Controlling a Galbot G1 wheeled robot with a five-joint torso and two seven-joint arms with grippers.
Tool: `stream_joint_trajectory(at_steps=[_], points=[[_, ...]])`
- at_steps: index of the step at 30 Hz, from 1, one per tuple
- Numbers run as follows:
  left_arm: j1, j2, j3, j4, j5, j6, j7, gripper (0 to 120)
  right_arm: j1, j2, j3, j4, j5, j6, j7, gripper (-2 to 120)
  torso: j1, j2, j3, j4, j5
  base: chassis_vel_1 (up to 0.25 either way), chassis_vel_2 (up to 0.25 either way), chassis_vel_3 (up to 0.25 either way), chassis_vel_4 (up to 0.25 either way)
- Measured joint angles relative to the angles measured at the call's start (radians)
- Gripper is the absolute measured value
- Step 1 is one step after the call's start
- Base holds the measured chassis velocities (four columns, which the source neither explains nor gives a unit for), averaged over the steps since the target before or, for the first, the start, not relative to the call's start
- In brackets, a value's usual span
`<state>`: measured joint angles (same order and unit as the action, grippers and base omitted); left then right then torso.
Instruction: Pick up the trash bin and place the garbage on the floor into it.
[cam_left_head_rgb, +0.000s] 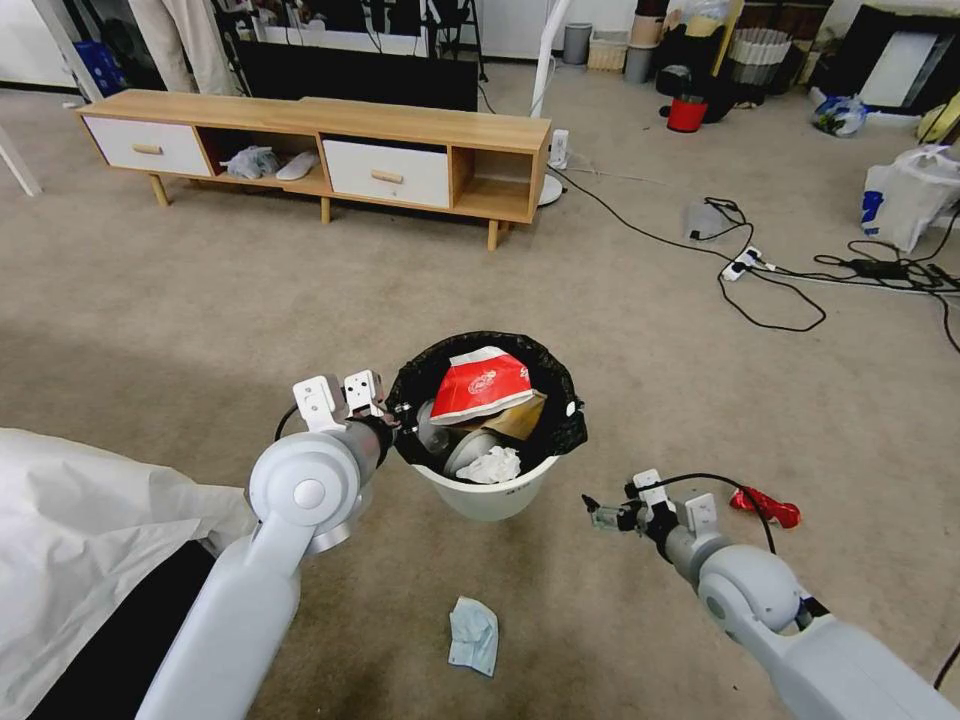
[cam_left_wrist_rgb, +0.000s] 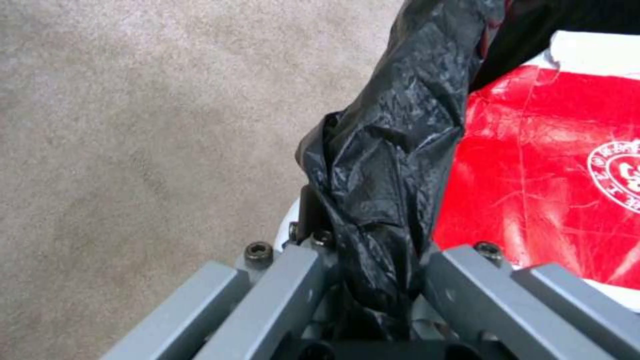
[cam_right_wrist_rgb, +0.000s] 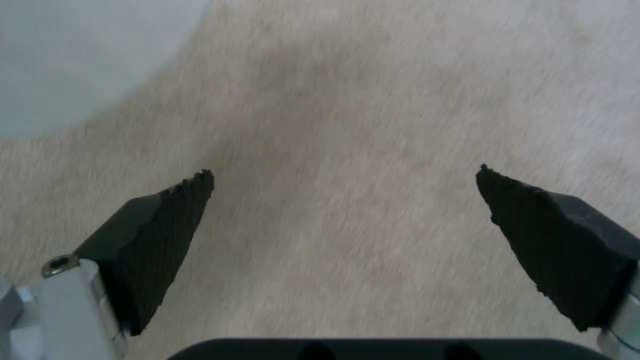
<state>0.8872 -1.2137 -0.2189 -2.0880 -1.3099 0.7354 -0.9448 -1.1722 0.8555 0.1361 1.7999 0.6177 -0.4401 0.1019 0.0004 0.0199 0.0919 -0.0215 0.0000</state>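
Left gripper (cam_left_head_rgb: 398, 410) fingers pinch the trash bin (cam_left_head_rgb: 490, 495), holding its black bag liner (cam_left_head_rgb: 492, 465); right gripper (cam_left_head_rgb: 598, 515) fingers spread.

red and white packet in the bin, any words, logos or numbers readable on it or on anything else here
Nothing can be read for certain.
Red and white paper packet in the small round white plastic trash bin: a round white seal with ring lettering, too small and cut off to read.
White plastic shopping bag with a blue mark: too small to read.
The left gripper grips the bin's black bag liner; the right gripper hangs open over the carpet.
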Motion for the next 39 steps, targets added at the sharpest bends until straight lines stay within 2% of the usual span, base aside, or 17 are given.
stream_joint_trajectory(at_steps=[13, 26, 39], points=[[-0.004, -0.004, 0.001, 0.004, -0.001, 0.0, 0.002, 2, 0.012, 0.01, -0.054, 0.009, 0.023, -0.045, 0.012, 100, 0.0, 0.0, 0.0, 0.0, 0.0, 0.0, 0.0, 0.0, 0.0], [-0.002, -0.01, 0.003, 0.007, 0.003, 0.0, 0.002, 2, 0.046, 0.029, -0.171, -0.011, 0.008, -0.011, 0.006, 100, 0.0, 0.0, 0.0, 0.0, 0.0, 0.0, 0.0, 0.0, 0.0], [-0.004, -0.018, 0.004, 0.014, 0.007, 0.0, 0.003, 2, 0.06, 0.045, -0.23, -0.026, -0.017, 0.017, -0.003, 100, 0.0, 0.0, 0.0, 0.0, 0.0, 0.0, 0.0, 0.0, 0.0]])
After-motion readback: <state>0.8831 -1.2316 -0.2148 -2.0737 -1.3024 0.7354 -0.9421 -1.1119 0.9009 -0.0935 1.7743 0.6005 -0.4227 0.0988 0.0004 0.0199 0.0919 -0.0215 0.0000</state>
